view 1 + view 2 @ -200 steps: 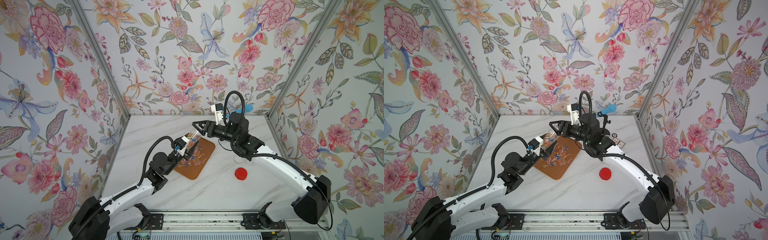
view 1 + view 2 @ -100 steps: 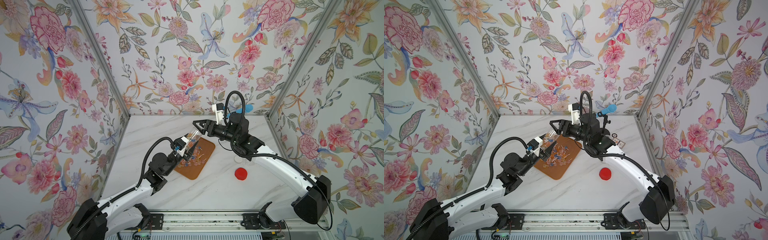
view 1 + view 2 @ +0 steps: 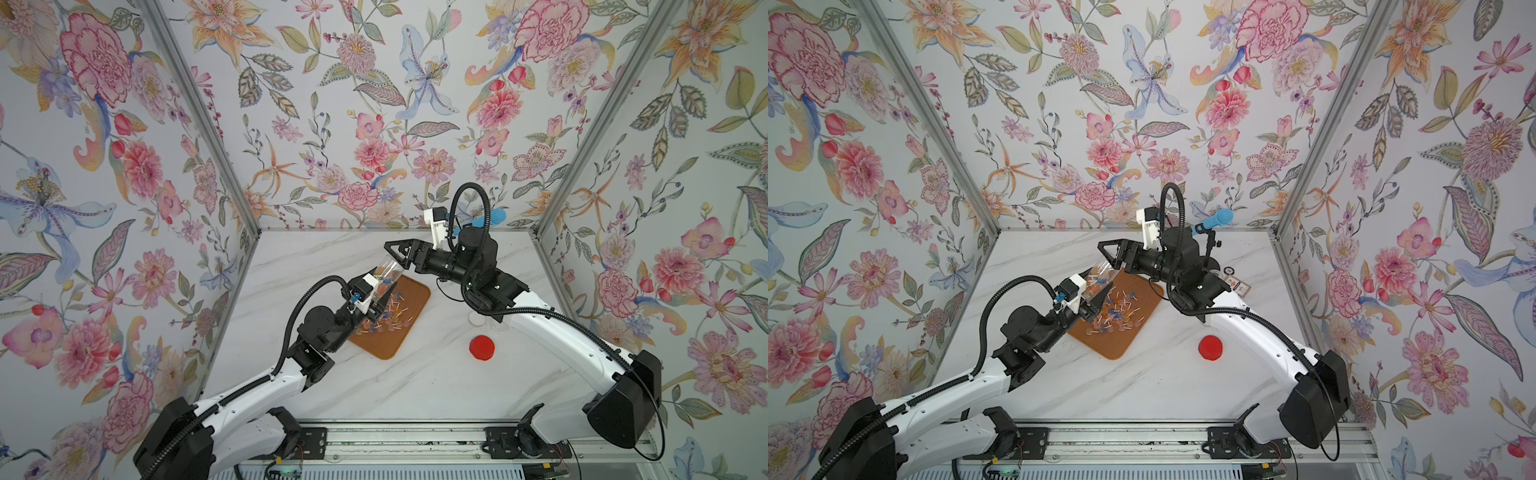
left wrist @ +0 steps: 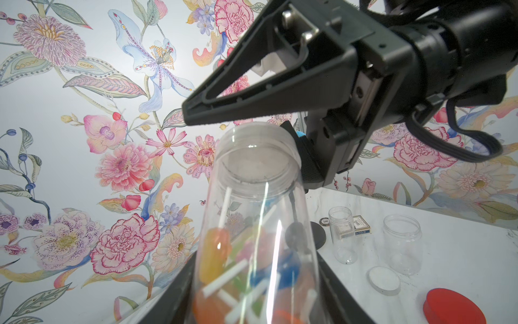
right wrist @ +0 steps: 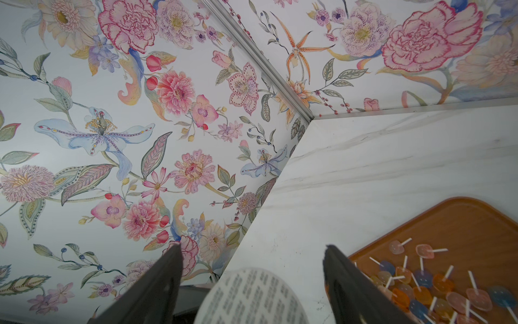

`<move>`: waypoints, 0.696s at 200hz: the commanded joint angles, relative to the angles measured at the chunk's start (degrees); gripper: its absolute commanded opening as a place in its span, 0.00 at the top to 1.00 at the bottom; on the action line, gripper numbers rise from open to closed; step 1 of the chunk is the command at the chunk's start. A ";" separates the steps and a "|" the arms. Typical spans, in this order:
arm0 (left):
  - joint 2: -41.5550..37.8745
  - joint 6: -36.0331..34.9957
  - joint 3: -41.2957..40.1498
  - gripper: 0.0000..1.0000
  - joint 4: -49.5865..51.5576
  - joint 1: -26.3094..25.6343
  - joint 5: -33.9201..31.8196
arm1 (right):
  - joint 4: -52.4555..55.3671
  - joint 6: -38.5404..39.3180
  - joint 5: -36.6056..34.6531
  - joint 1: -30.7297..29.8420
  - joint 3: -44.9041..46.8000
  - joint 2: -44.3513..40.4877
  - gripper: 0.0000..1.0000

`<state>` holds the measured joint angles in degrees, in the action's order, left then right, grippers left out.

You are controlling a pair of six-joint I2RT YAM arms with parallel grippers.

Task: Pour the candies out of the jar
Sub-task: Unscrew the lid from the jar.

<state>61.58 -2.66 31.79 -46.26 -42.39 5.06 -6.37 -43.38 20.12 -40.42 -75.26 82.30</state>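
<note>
Showing orange and blue candies (image 4: 215,252), the clear jar (image 4: 258,179) is clamped by left gripper (image 3: 383,296); right gripper (image 5: 252,248) is spread, empty.

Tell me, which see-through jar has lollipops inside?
The jar gripped by the left arm's fingers, with colourful lollipops inside. The narrow jar and the wide jar on the table stand empty.

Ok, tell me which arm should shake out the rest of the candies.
Left. The left gripper is shut on the tilted jar over the tray, with candies inside; the right gripper stands open at its raised end.
</note>
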 commanded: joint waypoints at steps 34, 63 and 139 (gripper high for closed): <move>-1.13 -1.08 0.10 1.00 -3.53 -0.74 -1.58 | -2.99 -1.57 1.80 0.00 0.74 0.64 0.18; -1.54 -1.15 0.00 1.00 -3.70 -0.85 -1.81 | -3.86 -1.97 3.04 0.26 1.10 1.24 0.09; -1.33 -1.05 -0.41 1.00 -3.80 -0.86 -2.07 | -8.20 -3.55 4.06 0.44 2.88 1.10 0.24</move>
<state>60.77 -2.85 31.75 -46.28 -42.46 3.99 -11.33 -46.15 23.59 -40.42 -73.17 83.29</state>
